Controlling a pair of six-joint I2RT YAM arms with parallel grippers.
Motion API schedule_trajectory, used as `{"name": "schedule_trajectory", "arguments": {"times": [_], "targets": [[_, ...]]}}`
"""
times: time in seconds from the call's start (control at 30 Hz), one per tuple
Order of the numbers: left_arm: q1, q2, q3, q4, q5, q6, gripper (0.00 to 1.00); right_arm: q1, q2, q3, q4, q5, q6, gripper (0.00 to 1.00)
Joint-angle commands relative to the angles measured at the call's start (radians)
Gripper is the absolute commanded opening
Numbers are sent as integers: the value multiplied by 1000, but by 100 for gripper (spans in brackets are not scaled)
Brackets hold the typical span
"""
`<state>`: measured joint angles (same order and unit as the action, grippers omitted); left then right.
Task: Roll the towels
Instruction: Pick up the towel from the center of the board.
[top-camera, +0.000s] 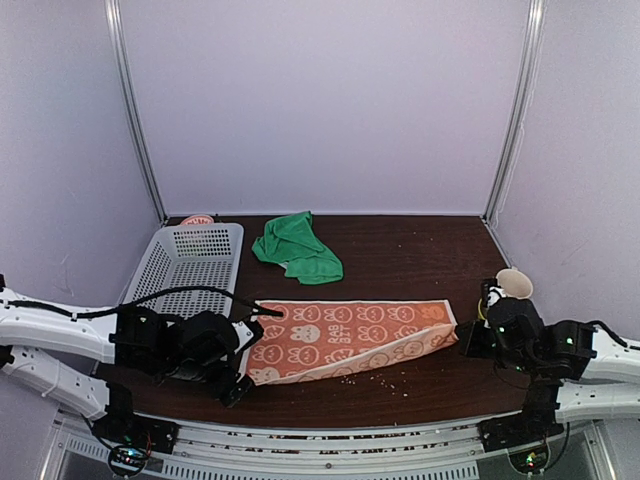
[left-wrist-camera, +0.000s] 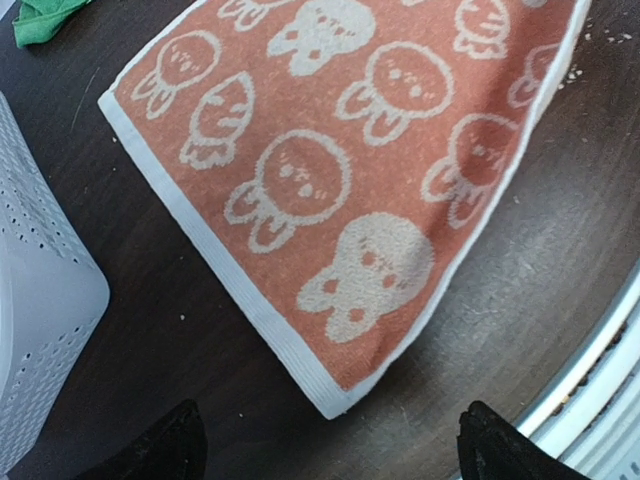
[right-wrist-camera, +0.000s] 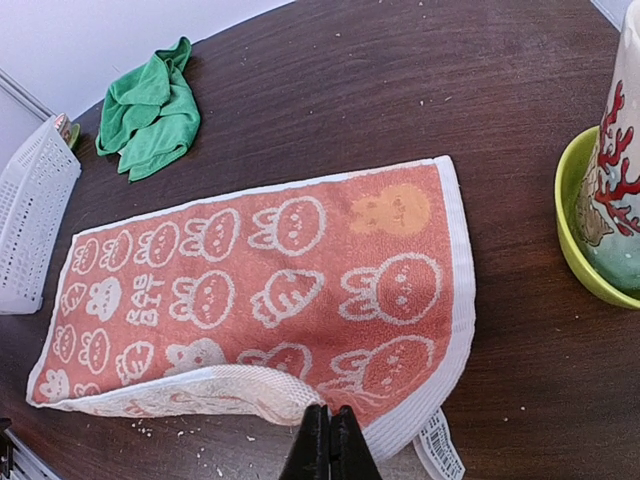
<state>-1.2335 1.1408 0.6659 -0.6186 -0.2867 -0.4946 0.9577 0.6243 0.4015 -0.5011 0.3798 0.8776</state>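
Note:
The pinkish-orange towel (top-camera: 345, 335), printed with rabbits, lies spread across the near middle of the table. Its near long edge (right-wrist-camera: 200, 392) is curled up and over. My right gripper (right-wrist-camera: 328, 447) is shut, its tips pinching that raised near edge close to the towel's right end. It shows at the towel's right end in the top view (top-camera: 466, 340). My left gripper (left-wrist-camera: 330, 455) is open and empty, its fingers (left-wrist-camera: 160, 450) either side of the towel's near left corner (left-wrist-camera: 335, 400) and just short of it. The green towel (top-camera: 297, 248) lies crumpled at the back middle, also visible in the right wrist view (right-wrist-camera: 150, 110).
A white mesh basket (top-camera: 190, 262) stands at the back left, close to my left gripper (left-wrist-camera: 40, 330). A yellow-green bowl (right-wrist-camera: 580, 240) holding a painted cup stands right of the towel (top-camera: 512, 285). Crumbs dot the table by the towel's near edge. The table's front rail (left-wrist-camera: 600, 390) is close.

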Motion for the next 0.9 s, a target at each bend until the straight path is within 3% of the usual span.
{"name": "schedule_trajectory", "arguments": {"times": [0.0, 0.3, 0.53, 0.87], "targets": [[-5, 99, 57, -36, -104, 41, 88, -25, 0, 22, 21, -21, -28, 0], [-9, 206, 119, -43, -88, 109, 80, -45, -17, 21, 18, -40, -38, 0], [-43, 203, 134, -25, 23, 140, 75, -47, -20, 16, 18, -43, -37, 0], [-43, 334, 153, -29, -1, 120, 65, -48, -15, 19, 16, -45, -38, 0]]}}
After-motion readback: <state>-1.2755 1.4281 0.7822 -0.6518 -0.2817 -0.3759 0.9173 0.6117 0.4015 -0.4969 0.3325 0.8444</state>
